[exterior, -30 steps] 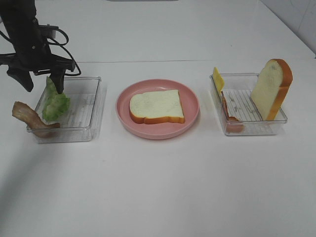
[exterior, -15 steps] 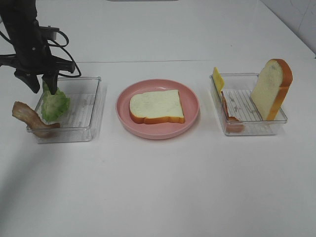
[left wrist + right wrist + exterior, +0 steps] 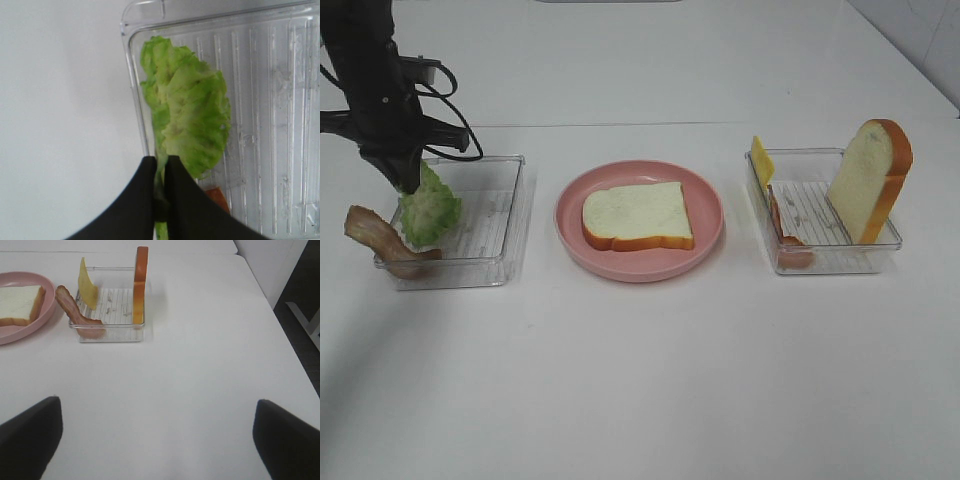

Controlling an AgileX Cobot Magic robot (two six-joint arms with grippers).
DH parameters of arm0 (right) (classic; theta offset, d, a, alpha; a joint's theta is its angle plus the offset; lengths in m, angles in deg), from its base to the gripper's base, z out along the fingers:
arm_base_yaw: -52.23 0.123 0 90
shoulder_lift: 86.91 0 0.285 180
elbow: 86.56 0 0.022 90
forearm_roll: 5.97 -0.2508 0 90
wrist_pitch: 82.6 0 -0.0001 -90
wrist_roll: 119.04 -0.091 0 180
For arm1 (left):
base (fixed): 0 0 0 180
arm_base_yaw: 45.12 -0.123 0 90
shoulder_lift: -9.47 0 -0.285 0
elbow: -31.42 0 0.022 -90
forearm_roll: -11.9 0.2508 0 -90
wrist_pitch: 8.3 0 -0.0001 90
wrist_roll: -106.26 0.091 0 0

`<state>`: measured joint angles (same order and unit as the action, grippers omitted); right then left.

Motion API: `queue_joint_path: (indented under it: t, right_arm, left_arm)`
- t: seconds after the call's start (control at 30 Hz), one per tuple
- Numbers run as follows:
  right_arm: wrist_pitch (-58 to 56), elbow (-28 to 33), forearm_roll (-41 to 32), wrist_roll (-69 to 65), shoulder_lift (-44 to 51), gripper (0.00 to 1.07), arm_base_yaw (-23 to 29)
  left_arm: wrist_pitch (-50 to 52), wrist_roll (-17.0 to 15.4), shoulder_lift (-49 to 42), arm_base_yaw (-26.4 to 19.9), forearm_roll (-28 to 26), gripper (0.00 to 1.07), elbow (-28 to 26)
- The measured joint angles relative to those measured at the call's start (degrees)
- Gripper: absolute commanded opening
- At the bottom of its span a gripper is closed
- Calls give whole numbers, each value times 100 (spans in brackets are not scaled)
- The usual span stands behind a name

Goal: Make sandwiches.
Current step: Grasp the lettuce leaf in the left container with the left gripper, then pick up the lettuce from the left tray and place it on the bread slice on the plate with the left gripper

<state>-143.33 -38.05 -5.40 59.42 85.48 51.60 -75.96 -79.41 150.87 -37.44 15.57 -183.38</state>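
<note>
1. The left hand (image 3: 410, 183) is clamped on the lettuce (image 3: 432, 208). Its two black fingers (image 3: 177, 200) are pressed together on the leaf's pale stem edge, with only the thin leaf between them.
2. The lettuce is held upright directly under the left hand, at the far-left corner of the left tray (image 3: 498, 228). Its lower part is inside the tray, close to the left wall. Whether it touches the tray floor cannot be told.
3. A bacon strip (image 3: 375, 235) is draped over the near-left rim of the left tray, with one end out over the desk (image 3: 640, 380). It lies just beside the lettuce, nearer the camera than the left hand.
4. A pink plate (image 3: 705, 205) is set in the middle of the desk, between the two trays. A bread slice (image 3: 638, 215) is laid flat on it, well apart from the left hand.
5. In the right tray (image 3: 820, 228), the cheese (image 3: 761, 160) is leaned on the left wall. A second strip (image 3: 784, 238) is laid along that wall with its near end inside the tray. A second slice (image 3: 868, 180) is stood upright at the right wall.
6. The right hand (image 3: 157, 440) is held with its fingers wide apart and nothing between them. It is over bare desk, on the near side of the right tray and well apart from it.
</note>
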Motion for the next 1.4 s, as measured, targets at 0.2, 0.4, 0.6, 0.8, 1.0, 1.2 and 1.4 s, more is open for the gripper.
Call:
queue_joint_path:
  t: [0.2,0.4,0.6,0.8,1.0,1.2,1.4]
  right_arm:
    - [0,0,0,0,0,97,0]
    - [0,0,0,0,0,97,0]
    - [0,0,0,0,0,97,0]
    - [0,0,0,0,0,97,0]
    - [0,0,0,0,0,97,0]
    - [0,0,0,0,0,97,0]
    - [0,0,0,0,0,97,0]
  left_arm:
    - [-34,17,0,0,-6,0,-63]
    - [-149,17,-327,17,-69,0,-223]
    - [-172,34,-877,17,-699,0,-476]
    - [-183,120,-980,212,-1501,0,-705]
    - [63,160,-980,791,-2143,0,-768]
    - [286,166,-934,1100,-2601,0,-768]
    - [625,212,-539,1455,-3501,0,-773]
